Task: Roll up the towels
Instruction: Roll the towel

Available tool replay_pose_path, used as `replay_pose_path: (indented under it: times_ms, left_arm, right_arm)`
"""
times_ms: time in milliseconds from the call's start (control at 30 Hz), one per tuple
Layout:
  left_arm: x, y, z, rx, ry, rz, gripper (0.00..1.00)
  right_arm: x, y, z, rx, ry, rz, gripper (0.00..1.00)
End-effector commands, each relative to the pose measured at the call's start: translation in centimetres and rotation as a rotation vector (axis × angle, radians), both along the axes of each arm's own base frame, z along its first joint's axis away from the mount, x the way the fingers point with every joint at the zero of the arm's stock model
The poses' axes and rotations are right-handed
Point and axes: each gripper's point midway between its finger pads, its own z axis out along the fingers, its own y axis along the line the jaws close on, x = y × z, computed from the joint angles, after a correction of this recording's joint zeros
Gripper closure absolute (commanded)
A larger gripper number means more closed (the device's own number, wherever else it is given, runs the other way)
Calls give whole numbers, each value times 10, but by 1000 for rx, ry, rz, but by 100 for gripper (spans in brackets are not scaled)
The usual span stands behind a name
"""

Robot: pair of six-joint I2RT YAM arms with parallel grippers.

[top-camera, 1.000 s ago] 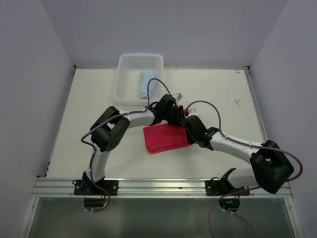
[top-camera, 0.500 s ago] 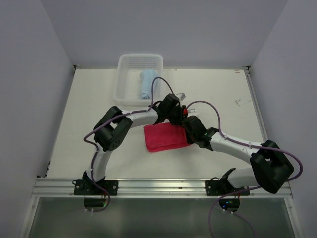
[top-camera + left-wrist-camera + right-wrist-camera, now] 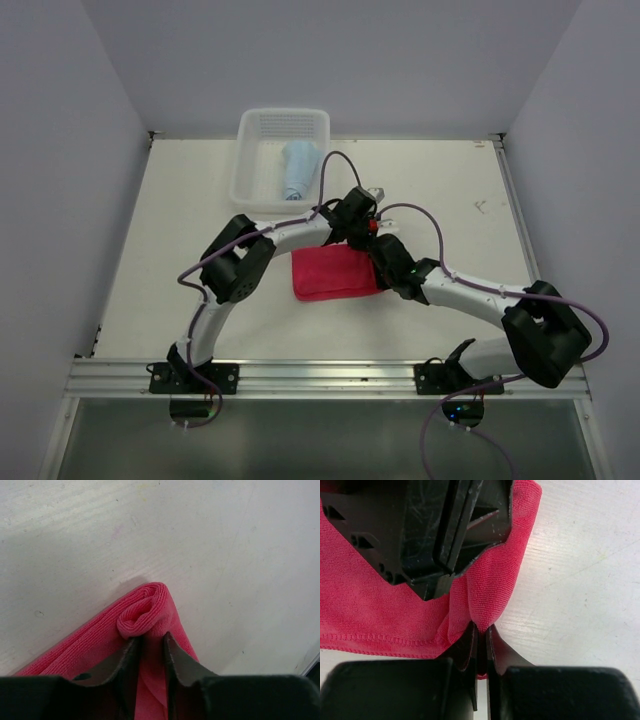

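Observation:
A red towel (image 3: pixel 330 274) lies folded on the white table, its right edge lifted. My left gripper (image 3: pixel 362 222) is shut on the towel's far right corner, which curls into a small roll (image 3: pixel 142 615) just past my fingers (image 3: pixel 176 657). My right gripper (image 3: pixel 378 262) is shut on the same right edge a little nearer, pinching a fold of red cloth (image 3: pixel 490 587) between its fingers (image 3: pixel 496 649). The left gripper's black body (image 3: pixel 435 525) fills the top of the right wrist view.
A white mesh basket (image 3: pixel 258 175) stands at the back left with a rolled light blue towel (image 3: pixel 297 168) inside. White table (image 3: pixel 450 210) extends to the right and left of the towel. Purple cables loop over both arms.
Both grippers have stayed nearly in place at the towel's right edge. The towel's visible flat area has shrunk a little.

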Motion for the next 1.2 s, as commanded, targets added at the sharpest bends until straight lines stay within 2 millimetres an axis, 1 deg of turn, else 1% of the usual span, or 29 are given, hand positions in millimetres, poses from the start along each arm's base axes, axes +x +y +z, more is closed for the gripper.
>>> replay_pose_path:
  times_ms: [0, 100, 167, 200, 233, 300, 333, 400, 433, 467, 500, 533, 567, 600, 633, 667, 700, 733, 767, 800, 900, 1000, 1033, 1067, 1133, 1167]
  left_arm:
    - [0, 15, -29, 144, -2, -8, 77]
    - [-2, 18, -36, 160, 6, -8, 88]
    - [-3, 20, -38, 163, 8, -8, 93]
    - [-3, 19, -37, 159, 5, -6, 98]
    - [-3, 20, -37, 155, 6, -3, 100]
    - [-3, 17, -35, 138, 5, 7, 100]
    - [-2, 16, -31, 124, 3, 11, 100]
    - [-2, 17, -29, 107, 10, 30, 100]
    - [3, 13, -19, 69, -11, 40, 100]
    - [1, 16, -21, 57, 3, 57, 100]
    - [6, 10, -12, 6, -21, 65, 100]
    - [8, 9, -7, -34, -19, 70, 100]
    - [5, 13, -5, -67, -5, 86, 100]
    - [14, 6, 8, -142, -46, 90, 100]
    - [17, 8, 16, -178, -47, 96, 100]
    - [16, 11, 15, -196, -31, 110, 100]
    - [18, 11, 19, -218, -39, 114, 100]
    - [24, 10, 26, -251, -59, 118, 100]
    - [24, 12, 29, -264, -63, 126, 100]
    - [28, 10, 38, -295, -88, 124, 100]
    - [29, 11, 43, -328, -97, 121, 100]
    - [28, 16, 38, -348, -82, 122, 100]
    - [30, 16, 42, -374, -89, 117, 100]
    - [27, 20, 37, -376, -79, 119, 100]
    - [31, 23, 41, -402, -95, 117, 100]
    - [29, 26, 38, -401, -94, 117, 100]
  right_arm:
    - [12, 8, 12, 9, -59, 9, 100]
    - [11, 6, 12, 1, -61, 10, 100]
    - [11, 5, 11, 0, -65, 4, 100]
    - [10, 3, 10, 1, -68, 1, 100]
    - [9, 2, 10, -1, -73, -6, 100]
    - [7, 0, 10, -3, -82, -8, 100]
    - [8, -1, 13, -1, -101, -15, 100]
    - [7, -4, 15, -7, -119, -16, 100]
    - [7, -5, 17, -9, -131, -16, 100]
    - [6, -6, 19, -21, -143, -17, 100]
    - [5, -7, 19, -25, -147, -16, 100]
    - [5, -7, 20, -32, -152, -14, 100]
    - [5, -8, 21, -48, -160, -14, 100]
    - [4, -8, 21, -57, -159, -9, 100]
    - [4, -8, 22, -70, -165, -5, 100]
    - [3, -6, 21, -83, -165, 6, 100]
    - [3, -8, 23, -108, -172, 3, 100]
    - [3, -8, 24, -125, -178, 6, 100]
    - [0, -4, 22, -137, -177, 24, 100]
    - [1, -3, 25, -148, -190, 24, 100]
    - [0, 2, 24, -194, -182, 32, 100]
    - [0, 7, 27, -240, -197, 39, 100]
    - [-1, 8, 22, -265, -190, 45, 100]
    - [-1, 9, 23, -278, -195, 46, 100]
    - [-1, 11, 19, -305, -188, 48, 100]
    - [-2, 12, 18, -324, -194, 46, 100]
